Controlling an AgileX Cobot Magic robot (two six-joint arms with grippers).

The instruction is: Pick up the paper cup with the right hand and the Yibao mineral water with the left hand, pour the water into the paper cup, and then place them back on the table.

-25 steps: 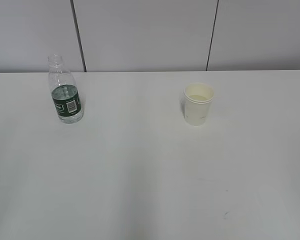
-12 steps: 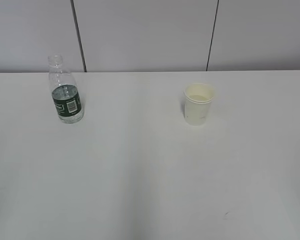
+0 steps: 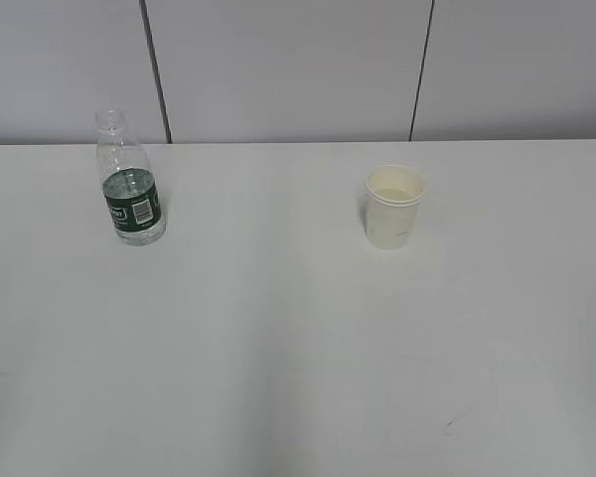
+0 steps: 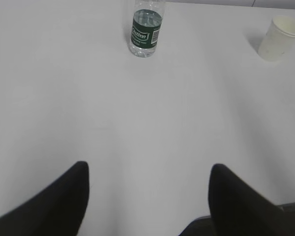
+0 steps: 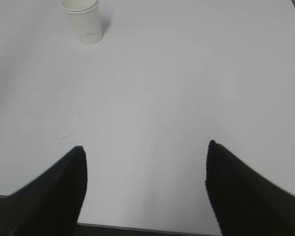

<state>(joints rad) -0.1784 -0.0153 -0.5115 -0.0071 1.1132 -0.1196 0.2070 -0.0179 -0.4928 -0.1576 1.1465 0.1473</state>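
The Yibao mineral water bottle point(image 3: 129, 184) stands upright and capless at the back left of the white table point(image 3: 278, 338), with clear water low inside it. In the left wrist view the bottle point(image 4: 146, 27) is far ahead at the top. The white paper cup point(image 3: 393, 206) stands upright at the back right; it also shows in the left wrist view point(image 4: 280, 38) and the right wrist view point(image 5: 82, 20). My left gripper point(image 4: 148, 169) is open over bare table, far short of the bottle. My right gripper point(image 5: 145, 150) is open and empty near the table's front edge. Neither arm shows in the exterior view.
A grey panelled wall point(image 3: 298, 70) with two dark vertical seams rises behind the table. A small dark scratch point(image 3: 447, 427) marks the tabletop at the front right. The table's front edge point(image 5: 137, 228) runs below my right gripper.
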